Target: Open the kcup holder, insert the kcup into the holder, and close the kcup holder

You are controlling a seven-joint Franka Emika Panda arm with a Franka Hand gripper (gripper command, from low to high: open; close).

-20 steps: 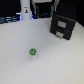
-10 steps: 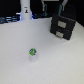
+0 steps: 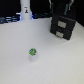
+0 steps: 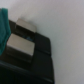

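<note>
Scene: a Franka arm hangs over a white table [image 3: 15,60], working the upper right of the exterior frame.
Kcup holder [image 3: 63,28]: a black boxy drawer unit in the upper right of the exterior frame, two pale handles facing the camera, drawer apparently not yet pulled out.
Kcup [image 3: 33,52]: a small white pod with a green top, upright, alone in the lower centre of the exterior frame, well apart from the holder.
Gripper [image 3: 61,11]: at the holder's top edge; fingers too blurred to say whether spread or closed.
Wrist view: black holder [image 4: 27,52] fills the lower left, a teal finger close over it.
Key relation: holder directly beneath the gripper; kcup lies down-left across open table.
Likely step: opening the drawer.
</note>
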